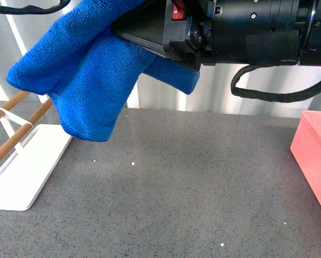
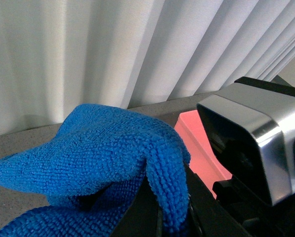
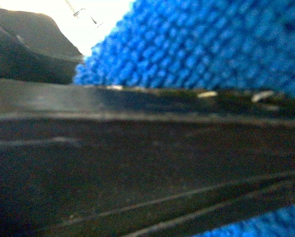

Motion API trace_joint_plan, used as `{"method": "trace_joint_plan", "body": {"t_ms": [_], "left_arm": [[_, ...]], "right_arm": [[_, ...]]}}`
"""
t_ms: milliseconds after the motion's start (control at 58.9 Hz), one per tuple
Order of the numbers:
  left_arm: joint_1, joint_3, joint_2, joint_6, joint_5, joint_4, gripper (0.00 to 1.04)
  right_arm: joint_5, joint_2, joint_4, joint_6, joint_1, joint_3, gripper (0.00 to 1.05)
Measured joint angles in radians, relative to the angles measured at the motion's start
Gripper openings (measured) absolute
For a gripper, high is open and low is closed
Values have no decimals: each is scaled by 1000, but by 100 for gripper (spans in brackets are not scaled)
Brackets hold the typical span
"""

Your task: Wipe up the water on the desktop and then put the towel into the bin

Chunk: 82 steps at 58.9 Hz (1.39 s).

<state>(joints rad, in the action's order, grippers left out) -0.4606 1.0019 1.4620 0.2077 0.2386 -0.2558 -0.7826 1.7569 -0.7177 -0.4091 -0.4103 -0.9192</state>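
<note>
My left gripper (image 1: pixel 134 37) clenches the blue towel (image 1: pixel 79 80) above the grey worktop (image 1: pixel 192 183), the pink bin (image 1: pixel 316 153) at four o'clock, white tray (image 1: pixel 26 172) at eight.

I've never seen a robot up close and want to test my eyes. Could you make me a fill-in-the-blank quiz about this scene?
1. The left claw grips a fluffy towel coloured ____.
2. The towel hangs ____ the grey desktop, not touching it.
3. The bin at the front view's right edge is coloured ____.
Missing words: blue; above; pink.
</note>
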Motion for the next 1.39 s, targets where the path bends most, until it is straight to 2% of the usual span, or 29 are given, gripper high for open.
{"method": "trace_joint_plan", "body": {"t_ms": [85, 170, 391, 611, 730, 900, 934, 968, 985, 1036, 1087, 1121, 1206, 1392], "left_arm": [[-1, -2, 0, 0, 1, 0, 4], [-1, -2, 0, 0, 2, 0, 7], [0, -5, 1, 0, -4, 1, 41], [2, -5, 2, 0, -14, 1, 84], [1, -5, 2, -2, -2, 1, 100], [0, -6, 2, -2, -1, 1, 98], [-5, -10, 2, -11, -34, -10, 97], [-19, -37, -1, -44, -161, -83, 92], [-23, -63, -7, -61, -255, -142, 89], [-22, -127, -29, -110, -422, -245, 82], [-8, -217, -76, -144, -570, -334, 73], [8, -266, -107, -157, -615, -367, 67], [54, -372, -182, -175, -623, -410, 55], [150, -569, -312, -189, -546, -454, 24]], "right_arm": [[7, -3, 11, -18, 2, 6, 5], [24, -11, 71, -22, 3, 3, 5], [51, -25, 203, -6, 11, 0, 5], [64, -46, 248, 6, 30, -2, 5], [73, -50, 277, 15, 35, -3, 5], [78, -55, 308, 32, 37, -3, 5], [79, -56, 314, 35, 38, -3, 5], [79, -56, 321, 39, 38, -3, 5], [79, -56, 322, 39, 38, -3, 5], [80, -56, 326, 41, 38, -3, 5], [79, -56, 331, 44, 37, -3, 5], [79, -56, 334, 47, 38, -3, 5], [83, -58, 345, 50, 46, -3, 5], [85, -58, 351, 58, 47, -3, 5]]}}
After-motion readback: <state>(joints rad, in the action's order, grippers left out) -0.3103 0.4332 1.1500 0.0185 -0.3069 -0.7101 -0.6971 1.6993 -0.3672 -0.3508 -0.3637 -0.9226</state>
